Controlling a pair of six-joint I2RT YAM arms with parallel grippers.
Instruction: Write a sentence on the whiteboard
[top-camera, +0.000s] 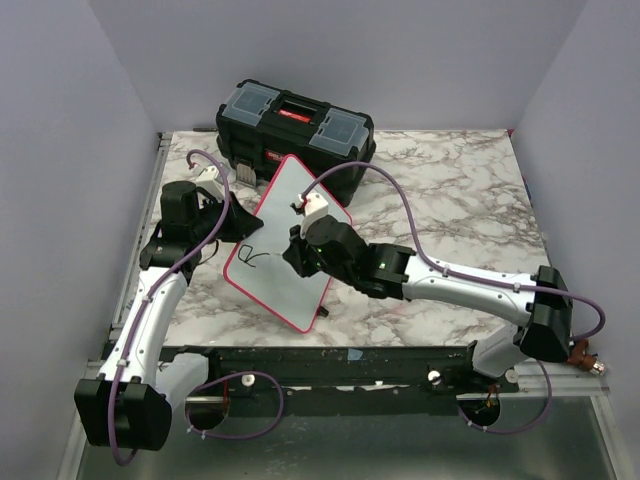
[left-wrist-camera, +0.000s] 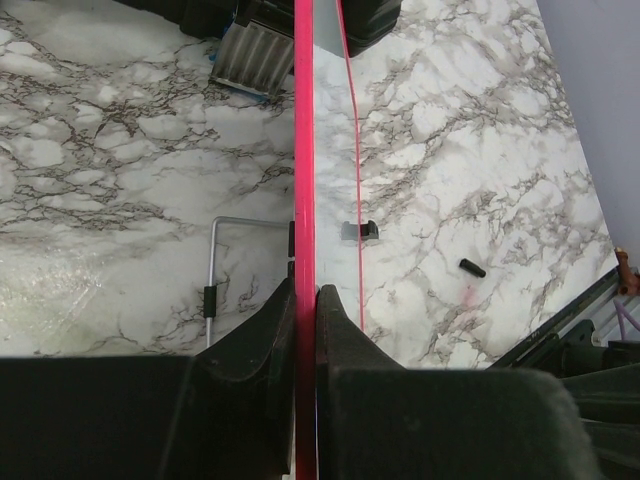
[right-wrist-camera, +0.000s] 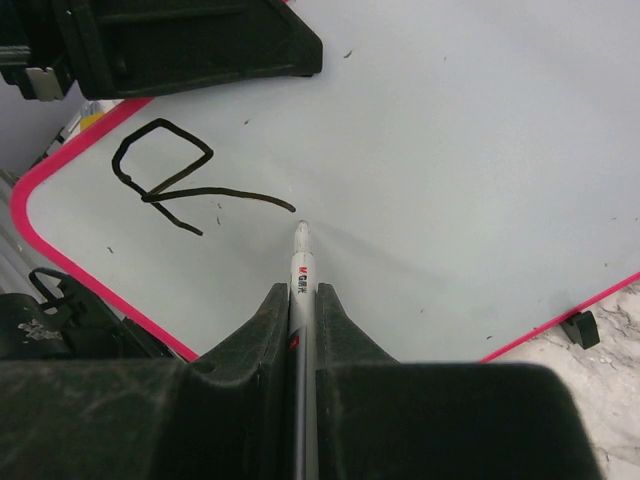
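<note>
The left claw (top-camera: 243, 228) (left-wrist-camera: 305, 291) is clamped on the left edge of the board (top-camera: 285, 205), its two fingers (left-wrist-camera: 270, 325) pinching the pink-red rim from either side; in the left wrist view the board (left-wrist-camera: 304, 150) shows edge-on as a thin red line running straight up from the jaws. The board stands tilted over the middle of the worktop (top-camera: 450, 200), its white face turned up and to the right, its far corner up near the black toolbox (top-camera: 295, 125) at the back and its near corner low by the arms' bases. Whether that near corner rests on the marble I cannot tell. The writing (top-camera: 255, 258) (right-wrist-camera: 150, 197) sits in the near-left part of the face, close to the rounded corner: one black letter, a rough "R" with a long tail running right. Just right of that tail, the right claw (top-camera: 298, 252) (right-wrist-camera: 303, 292) is closed on a marker (right-wrist-camera: 303, 265), the pen's body squeezed between the fingers and its tip pointing at the board (right-wrist-camera: 450, 150) close to the end of the tail; whether the tip touches the surface is not clear. A small black cap (left-wrist-camera: 472, 267) lies on the marble to the right of the board.
</note>
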